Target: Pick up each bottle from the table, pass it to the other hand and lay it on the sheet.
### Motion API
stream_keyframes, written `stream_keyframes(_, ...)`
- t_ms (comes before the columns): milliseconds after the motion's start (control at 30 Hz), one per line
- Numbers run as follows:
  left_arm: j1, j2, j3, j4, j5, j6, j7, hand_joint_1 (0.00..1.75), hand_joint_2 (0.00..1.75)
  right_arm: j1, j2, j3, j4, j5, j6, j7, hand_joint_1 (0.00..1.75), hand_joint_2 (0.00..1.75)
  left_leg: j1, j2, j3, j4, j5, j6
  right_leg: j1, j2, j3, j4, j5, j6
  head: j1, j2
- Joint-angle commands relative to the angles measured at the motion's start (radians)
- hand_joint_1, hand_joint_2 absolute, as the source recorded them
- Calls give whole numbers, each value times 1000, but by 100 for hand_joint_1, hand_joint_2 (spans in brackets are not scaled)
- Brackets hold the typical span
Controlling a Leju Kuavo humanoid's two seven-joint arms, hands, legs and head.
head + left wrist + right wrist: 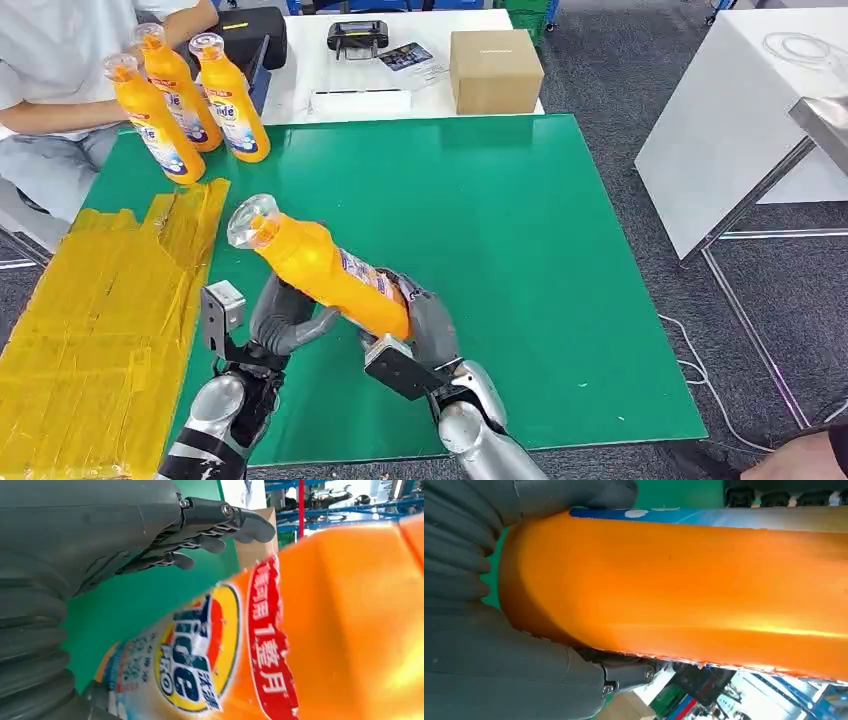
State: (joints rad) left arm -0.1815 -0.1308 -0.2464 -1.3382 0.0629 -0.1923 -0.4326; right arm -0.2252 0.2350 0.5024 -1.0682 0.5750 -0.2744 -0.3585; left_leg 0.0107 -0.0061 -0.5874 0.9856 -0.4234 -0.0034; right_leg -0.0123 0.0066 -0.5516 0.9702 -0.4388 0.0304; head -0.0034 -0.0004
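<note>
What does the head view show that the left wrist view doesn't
Head view alone: three orange bottles standing at the far left of the green table, the yellow sheet, a person's sleeve and the right hand gripping the base of the tilted held bottle.

Left wrist view alone: the held bottle's label up close, and blue racks in the background.

Both: the held bottle, the left hand, the green table and the cardboard box.

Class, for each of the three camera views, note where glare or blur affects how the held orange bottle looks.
Head view: the held orange bottle is sharp; its clear cap catches light. Left wrist view: its label looks soft and blurred, with glare near the picture's lower right corner. Right wrist view: a bright glare streak runs along the bottle body, and the background is blurred.
</note>
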Motion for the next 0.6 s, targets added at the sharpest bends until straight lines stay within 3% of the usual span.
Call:
stream_keyframes(33,-78,9,-29,114,5,-4,0,0,175,-51,0,45,114,-96,109,-42,175,175,1,-1,4,-1,-1,0,1,-2,5,-1,-1,-1,0,0)
stream_keyframes(400,-77,9,-29,114,6,-4,0,0,175,-51,0,43,112,-103,115,-45,175,175,1,0,4,0,-1,0,1,-1,4,-1,-1,-1,0,0)
stream_keyframes(600,-99,-1,-10,146,14,7,-7,0,175,-67,-11,84,156,-176,247,-56,175,175,1,0,4,0,-1,0,1,-1,5,-1,-1,-1,0,0)
